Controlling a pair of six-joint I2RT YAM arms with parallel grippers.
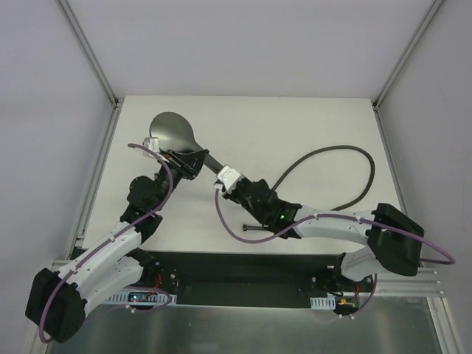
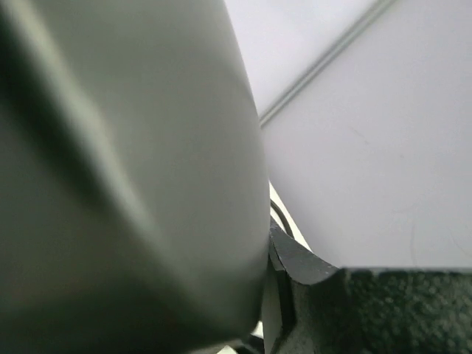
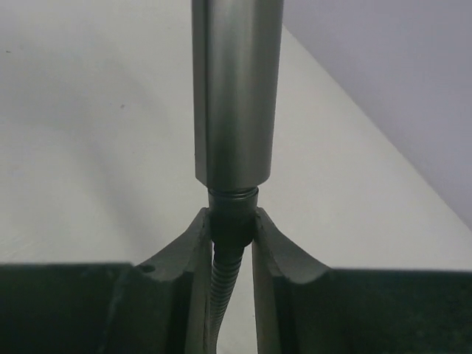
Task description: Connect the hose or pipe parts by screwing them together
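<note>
— Where is the shower head [image 1: 172,133]?
— Over the left half of the white table [image 1: 317,118]; its round face is toward the far left and its tapered handle [image 3: 236,96] points at the right arm; the left gripper [image 1: 186,162] is clamped where face meets handle; the left wrist view shows it only as a grey blur.
— And the hose [image 1: 354,151]?
— It loops across the right half; its end fitting [image 3: 232,221] sits against the handle's end, in line with it; the right gripper [image 1: 223,177] has its jaws pinched on that fitting; ribbed hose runs down between the fingers [image 3: 184,269].
</note>
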